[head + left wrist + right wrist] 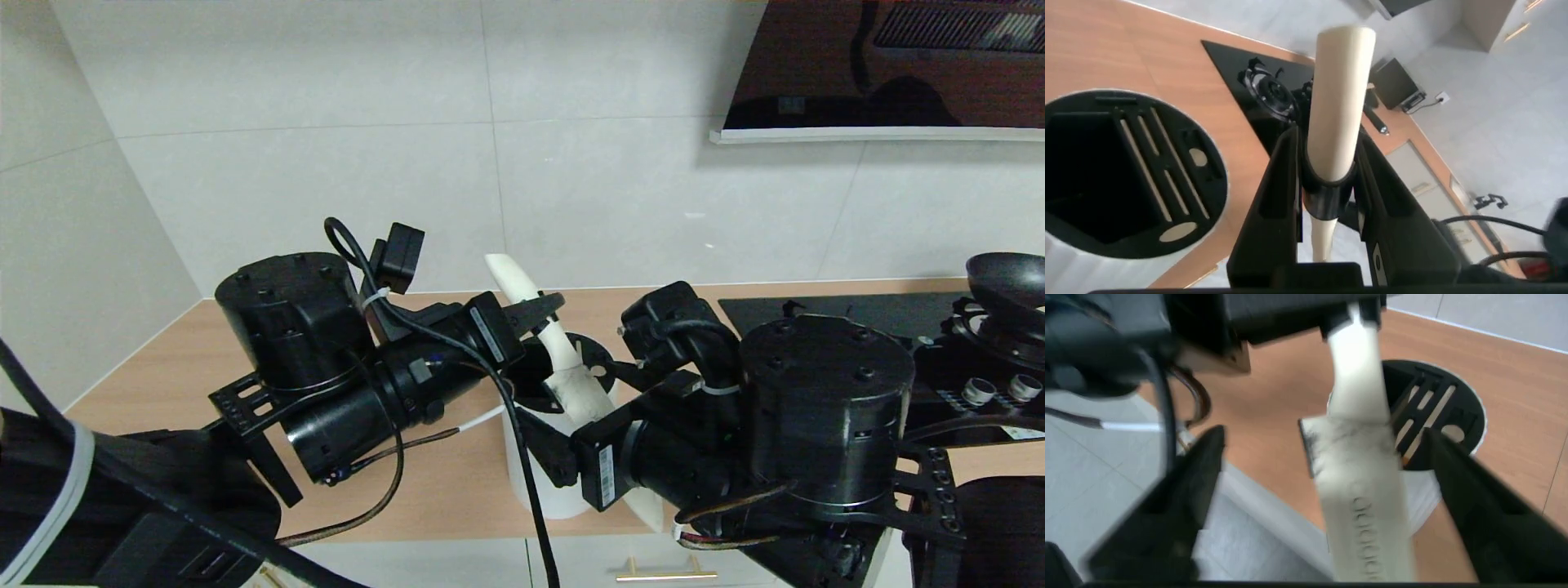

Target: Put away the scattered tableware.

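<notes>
The wooden counter (163, 367) runs along the tiled wall, with a black hob (857, 310) on its right side and a dark pan (1008, 282) sitting on a burner; none of that is in the way. The white utensil holder (555, 498) stands near the counter's front edge, between the two arms; its black top insert is divided into slots.

The pale knife (563, 351) hangs in the air above the holder, tilted, handle up and towards the wall, blade down over the insert. The left gripper (535, 318) is clenched on the handle partway along it; the right gripper (1327, 441) is spread wide with the blade between its fingers, and it seems not to be touching, though the blade is too blurred in the right wrist view to be sure.

The main risk, as I judge it, is the tilt; lowered at this angle the broad blade could catch on a slot divider or the rim and not enter a compartment; a push down then could tip the holder, which stands close to the counter's edge. A second risk is the handle pivoting in the left gripper's grasp, since the heavier blade end hangs well below it. A third is the two arms crowding each other over one small opening; the right fingers closing on the blade while the left is clamped could twist the knife.
</notes>
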